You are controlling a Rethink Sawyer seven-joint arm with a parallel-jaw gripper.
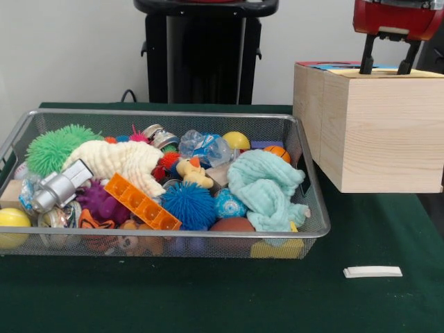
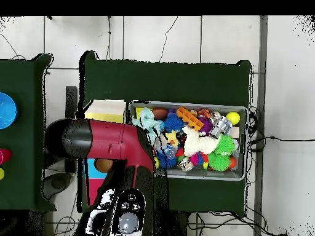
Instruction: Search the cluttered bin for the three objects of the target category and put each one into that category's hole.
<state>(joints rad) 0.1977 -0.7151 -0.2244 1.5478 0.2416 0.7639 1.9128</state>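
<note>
Two black fingers of the red end effector (image 1: 388, 71) stand apart over the yellow-topped pale wooden box (image 1: 381, 132), holding nothing visible. Frilly green and blue balls show in the silver wire-mesh bin (image 1: 305, 166) left of it; best lift the pale green cloth (image 1: 267, 187) first.

even, bright indoor light; soft shadow under bin (image 1: 311, 229) rim; front view sharp, no glare.
</note>
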